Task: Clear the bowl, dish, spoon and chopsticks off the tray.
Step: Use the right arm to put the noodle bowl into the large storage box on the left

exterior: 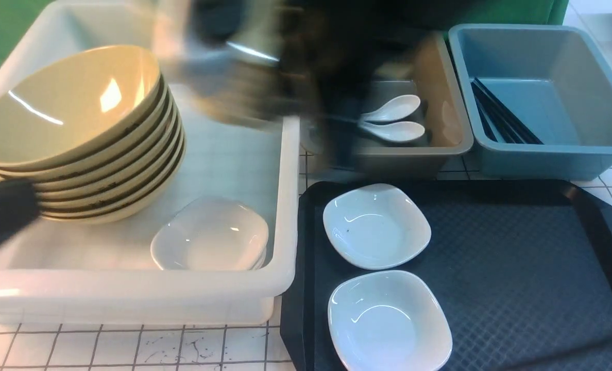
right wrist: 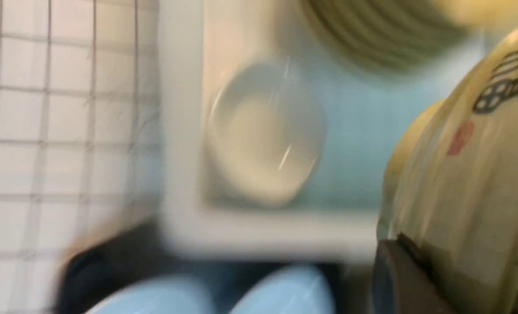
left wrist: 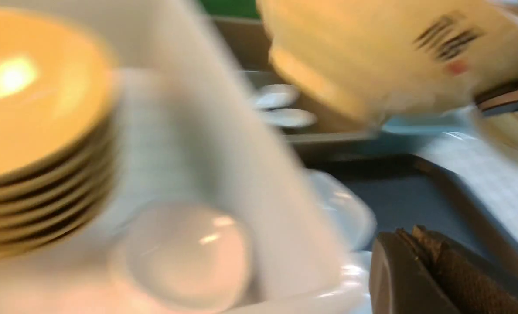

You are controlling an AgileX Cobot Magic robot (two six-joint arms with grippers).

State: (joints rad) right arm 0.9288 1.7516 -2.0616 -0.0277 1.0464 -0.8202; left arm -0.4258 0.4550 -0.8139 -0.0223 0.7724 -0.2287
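A tan-yellow bowl [right wrist: 468,174] with a dark printed mark hangs tilted in the air, and my right gripper [right wrist: 451,270] is shut on its rim. In the left wrist view the same bowl [left wrist: 372,56] floats above the bins. The right arm [exterior: 306,67] is a dark blur over the back of the white tub [exterior: 131,293]. Two white dishes [exterior: 376,225] [exterior: 388,319] lie on the left part of the black tray [exterior: 517,268]. My left gripper [left wrist: 416,235] is shut and empty, high by the tub's left side. Spoons [exterior: 393,108] lie in the grey bin, chopsticks [exterior: 502,116] in the blue bin.
The white tub holds a stack of several tan bowls [exterior: 79,134] and stacked white dishes [exterior: 210,237]. The grey bin [exterior: 455,129] and blue bin [exterior: 543,149] stand behind the tray. A white gridded tabletop [exterior: 131,350] lies under everything.
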